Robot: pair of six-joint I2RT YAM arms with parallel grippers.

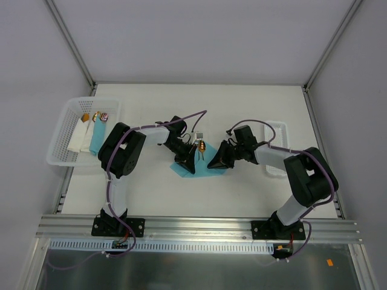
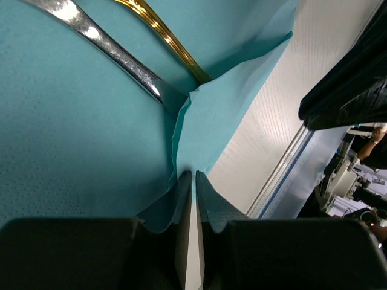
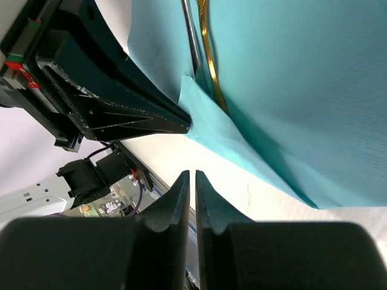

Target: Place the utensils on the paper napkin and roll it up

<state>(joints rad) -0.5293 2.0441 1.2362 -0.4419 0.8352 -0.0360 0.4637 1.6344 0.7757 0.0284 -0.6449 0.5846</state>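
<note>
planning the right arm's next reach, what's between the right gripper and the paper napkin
Only a strip of bare white table, as the right wrist view shows. The right gripper points at the paper napkin but is not touching its folded edge.

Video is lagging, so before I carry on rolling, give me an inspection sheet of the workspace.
Surface: white table, no spills seen.
Job's things: turquoise napkin at the centre. A silver utensil and a gold utensil lie on it, with a folded flap over their ends.
Clutter: white basket on the left holding folded white and turquoise paper; white tray on the right.
Grippers: left pincer shut on the napkin's folded edge; right pincer nearly shut, empty, over bare table beside the napkin.
Cables: purple cables loop along both arms, no snag seen.
Surroundings: grey walls, aluminium frame.
</note>
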